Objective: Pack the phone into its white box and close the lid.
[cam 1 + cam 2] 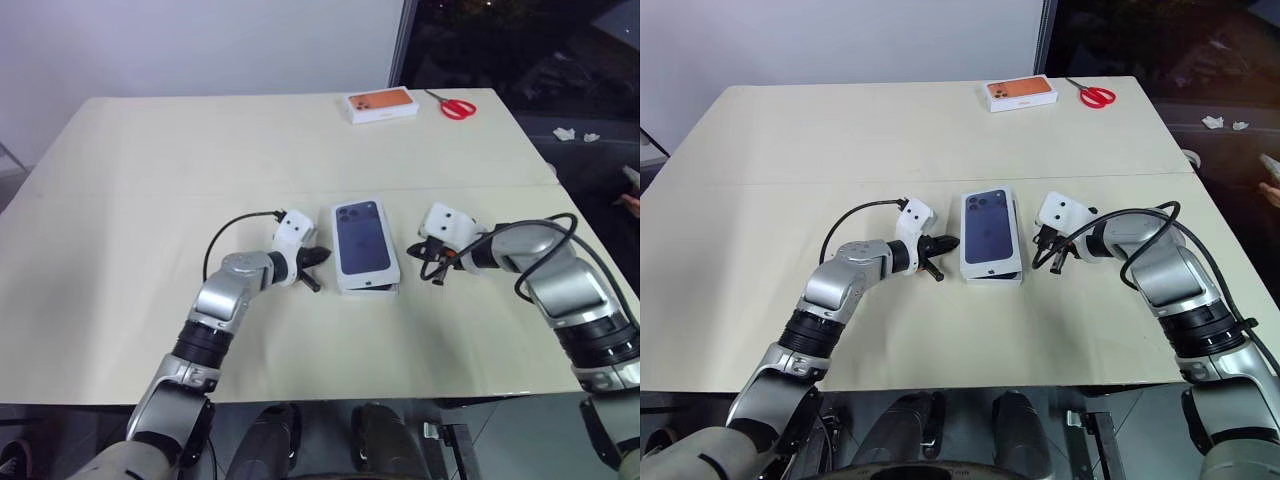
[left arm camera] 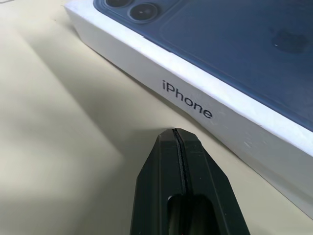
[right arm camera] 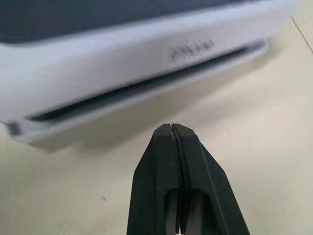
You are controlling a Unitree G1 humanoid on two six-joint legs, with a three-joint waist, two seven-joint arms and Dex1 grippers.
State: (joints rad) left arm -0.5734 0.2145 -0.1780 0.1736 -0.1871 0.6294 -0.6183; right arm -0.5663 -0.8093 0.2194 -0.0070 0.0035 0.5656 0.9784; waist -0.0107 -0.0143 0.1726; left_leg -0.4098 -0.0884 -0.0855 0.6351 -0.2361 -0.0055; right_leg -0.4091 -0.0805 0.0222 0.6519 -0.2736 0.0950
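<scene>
Left gripper (image 2: 177,131) pressed fully together, fingers (image 2: 161,166) meeting along a single seam, empty, tip just short of the lid (image 1: 364,240) and aimed at its long side wall bearing the printed word "iPhone". Right gripper (image 3: 171,126) likewise pressed together and empty, tip near the opposite long side of the same package, not touching. Between the two tips: lid resting on the white box (image 3: 44,128), dark-blue phone picture on top, camera cluster at the end farther from the robot. On the side facing the right fingers, a dark gap visible between lid edge and the box's lower rim, with the base protruding slightly below; lid not seated flush there. At the near end, the base edge also peeking out from under the lid. Phone itself concealed; presence inside cannot be told. Package flat on the cream table (image 1: 150,200), roughly midway between both arms. Well beyond the fingers, at the far table edge: orange-topped box (image 1: 381,104), and just beside it red-handled scissors (image 1: 456,107).
</scene>
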